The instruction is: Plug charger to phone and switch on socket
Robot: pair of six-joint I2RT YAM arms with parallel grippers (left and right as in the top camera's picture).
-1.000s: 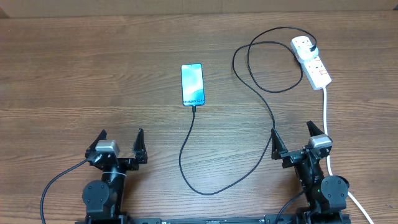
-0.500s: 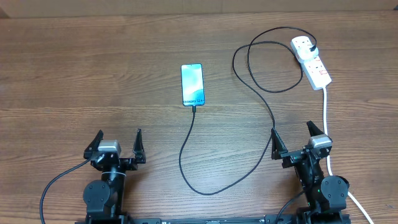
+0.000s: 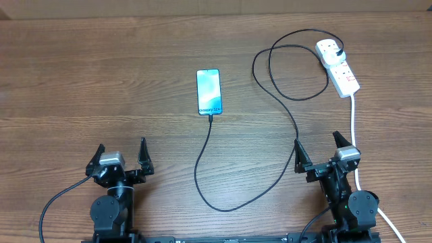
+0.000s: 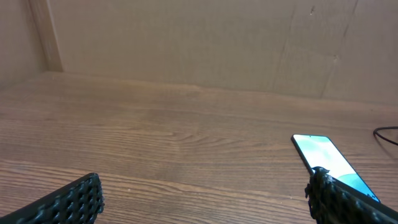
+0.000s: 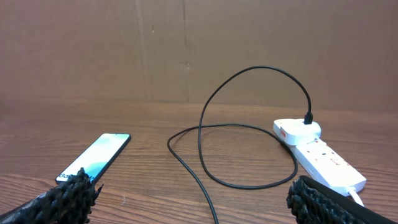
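While the phone (image 3: 209,92) lies screen-up midway across the table (image 3: 81,81), the charger (image 3: 202,162) meets its near end and runs to the socket (image 3: 339,66), far right; my left gripper (image 3: 122,144) and right gripper (image 3: 316,139), jaws spread and empty, sit nearside.

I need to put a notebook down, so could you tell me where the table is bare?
Bare wood left of the phone and beyond it; crowded on the right, between charger loops and socket.
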